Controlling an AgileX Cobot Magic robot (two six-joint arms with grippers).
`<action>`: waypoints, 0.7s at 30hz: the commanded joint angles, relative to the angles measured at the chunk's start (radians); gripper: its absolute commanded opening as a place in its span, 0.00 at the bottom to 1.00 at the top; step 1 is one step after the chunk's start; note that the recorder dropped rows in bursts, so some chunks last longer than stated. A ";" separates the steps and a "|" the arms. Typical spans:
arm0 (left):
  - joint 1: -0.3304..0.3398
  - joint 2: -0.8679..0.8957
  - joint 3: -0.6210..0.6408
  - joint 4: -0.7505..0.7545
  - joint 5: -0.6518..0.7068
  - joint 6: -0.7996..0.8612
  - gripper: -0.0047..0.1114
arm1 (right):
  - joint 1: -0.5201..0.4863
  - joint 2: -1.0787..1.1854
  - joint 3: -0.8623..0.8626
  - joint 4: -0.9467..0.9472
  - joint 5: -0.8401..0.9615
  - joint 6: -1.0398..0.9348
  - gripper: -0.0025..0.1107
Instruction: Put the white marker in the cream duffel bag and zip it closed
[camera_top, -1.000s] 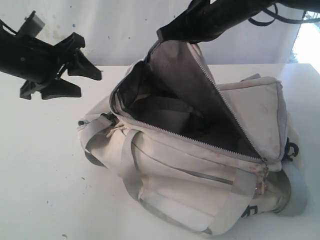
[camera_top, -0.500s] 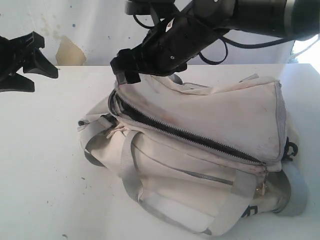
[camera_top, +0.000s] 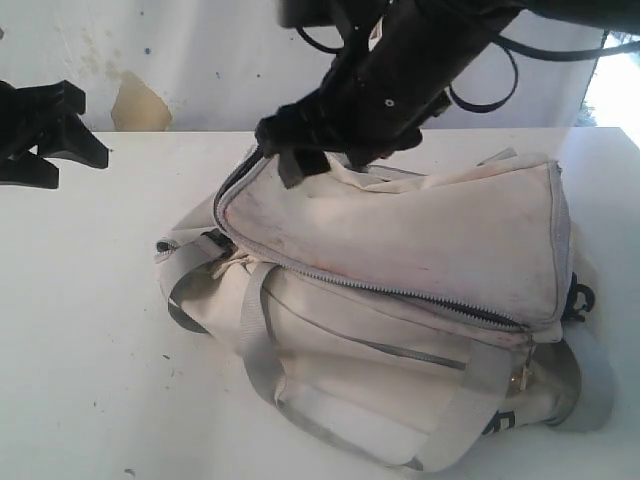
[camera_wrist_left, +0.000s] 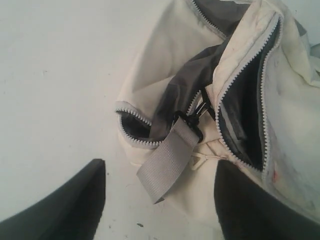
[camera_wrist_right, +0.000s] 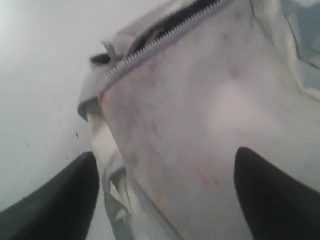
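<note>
The cream duffel bag (camera_top: 400, 250) lies on the white table (camera_top: 90, 330) with its top flap laid down over the opening. Its main zipper (camera_top: 400, 290) is unzipped, and a narrow dark gap (camera_wrist_left: 240, 110) shows in the left wrist view. The white marker is hidden. My right gripper (camera_top: 290, 150) hovers open over the flap's back left corner, its fingers spread above the stained fabric (camera_wrist_right: 200, 115) with nothing held (camera_wrist_right: 166, 155). My left gripper (camera_top: 92, 128) stands open at the far left, off the bag, and looks at the bag's end (camera_wrist_left: 160, 167).
A grey webbing strap (camera_wrist_left: 167, 165) on a black clip (camera_wrist_left: 192, 125) hangs at the bag's left end. Grey carry handles (camera_top: 255, 340) drape down the front. A small end pocket (camera_wrist_left: 132, 122) gapes open. A wall stands behind the table.
The flap, held up a second ago with the bag wide open, has dropped over the opening. My right gripper opened and came down to the back left corner. The left gripper drew back left.
</note>
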 joint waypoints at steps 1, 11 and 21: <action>-0.025 -0.010 -0.002 0.027 0.044 0.024 0.55 | -0.022 -0.039 0.001 -0.110 0.229 0.035 0.44; -0.273 -0.010 -0.002 0.113 0.081 0.014 0.48 | -0.236 -0.322 0.341 -0.117 0.240 0.037 0.36; -0.443 -0.010 -0.002 0.377 0.112 -0.233 0.48 | -0.404 -0.397 0.526 -0.033 0.134 0.029 0.36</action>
